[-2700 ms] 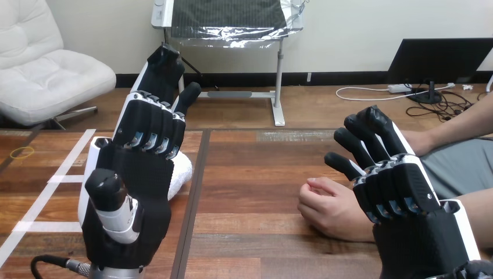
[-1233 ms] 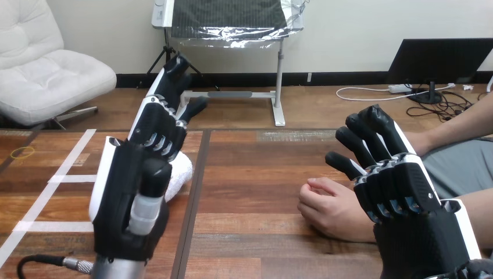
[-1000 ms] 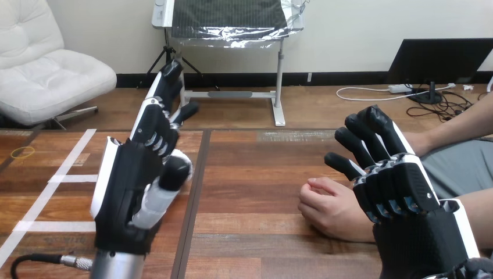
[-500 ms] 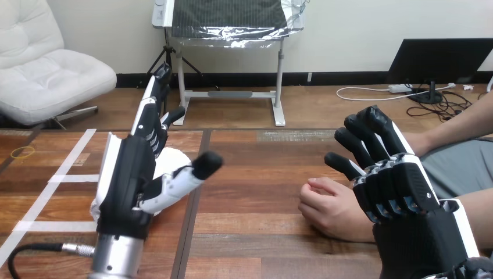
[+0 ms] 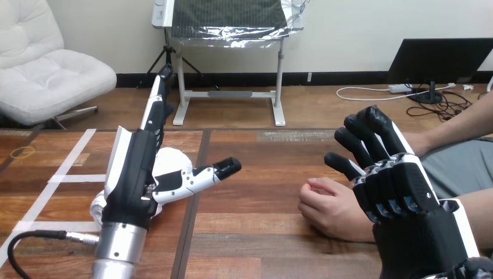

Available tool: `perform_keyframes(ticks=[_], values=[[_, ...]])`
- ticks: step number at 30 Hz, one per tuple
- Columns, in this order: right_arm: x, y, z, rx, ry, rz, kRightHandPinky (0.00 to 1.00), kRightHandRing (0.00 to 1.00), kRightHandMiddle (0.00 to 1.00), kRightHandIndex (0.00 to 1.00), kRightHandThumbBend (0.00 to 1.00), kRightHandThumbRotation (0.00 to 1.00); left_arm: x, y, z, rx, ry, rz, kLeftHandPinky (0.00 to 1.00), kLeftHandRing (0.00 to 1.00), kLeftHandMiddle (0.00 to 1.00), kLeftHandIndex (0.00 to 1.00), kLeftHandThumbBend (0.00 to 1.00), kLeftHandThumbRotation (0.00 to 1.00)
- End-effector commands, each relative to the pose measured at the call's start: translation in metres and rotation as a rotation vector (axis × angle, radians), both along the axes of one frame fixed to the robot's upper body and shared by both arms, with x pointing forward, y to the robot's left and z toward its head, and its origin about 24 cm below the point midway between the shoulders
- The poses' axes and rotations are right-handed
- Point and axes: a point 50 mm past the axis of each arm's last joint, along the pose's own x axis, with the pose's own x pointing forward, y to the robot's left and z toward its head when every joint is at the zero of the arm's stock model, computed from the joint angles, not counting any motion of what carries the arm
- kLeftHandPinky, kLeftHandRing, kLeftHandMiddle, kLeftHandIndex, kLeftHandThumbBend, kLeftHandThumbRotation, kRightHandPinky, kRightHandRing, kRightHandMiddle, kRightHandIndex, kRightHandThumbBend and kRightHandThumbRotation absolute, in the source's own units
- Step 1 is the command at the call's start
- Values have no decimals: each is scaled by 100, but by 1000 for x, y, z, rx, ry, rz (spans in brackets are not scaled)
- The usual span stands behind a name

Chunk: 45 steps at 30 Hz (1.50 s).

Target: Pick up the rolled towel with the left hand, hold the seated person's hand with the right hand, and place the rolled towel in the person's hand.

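Note:
The white rolled towel (image 5: 170,160) lies on the table at the left, mostly hidden behind my left hand (image 5: 136,174). That hand stands edge-on above it, fingers straight and pointing away, thumb stretched out to the right; it is open and holds nothing. My right hand (image 5: 401,192) hovers at the lower right, palm facing the camera, fingers slightly bent and spread, open. The person's hand (image 5: 331,209) rests on the table just left of it, loosely curled, partly under my right hand's fingers; I cannot tell whether they touch.
White tape lines (image 5: 55,179) cross the table (image 5: 256,168) at the left. A dark seam runs down the tabletop beside the towel. The person's forearm (image 5: 459,125) reaches in from the right edge.
My left hand has turned from palm-facing to edge-on, its thumb swinging out to the right, baring more of the towel. My right hand and the person's hand have stayed still.

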Motion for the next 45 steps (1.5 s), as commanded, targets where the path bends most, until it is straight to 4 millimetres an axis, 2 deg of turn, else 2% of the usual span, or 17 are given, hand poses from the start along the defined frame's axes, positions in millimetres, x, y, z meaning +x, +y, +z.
perform_keyframes(ticks=[1, 23, 45], values=[[7, 0, 12, 11, -81, 5, 86, 93, 93, 93, 99, 100, 16, 3, 7, 64, -13, 25, 100, 100, 100, 100, 100, 21], [7, 1, 12, 10, -81, 5, 87, 93, 93, 93, 99, 100, 38, 17, -13, 351, 135, 199, 100, 100, 100, 100, 100, 36], [6, 3, 12, 12, -81, 7, 87, 93, 92, 92, 100, 100, 49, 33, -29, 477, 253, 324, 100, 100, 100, 100, 100, 39]])
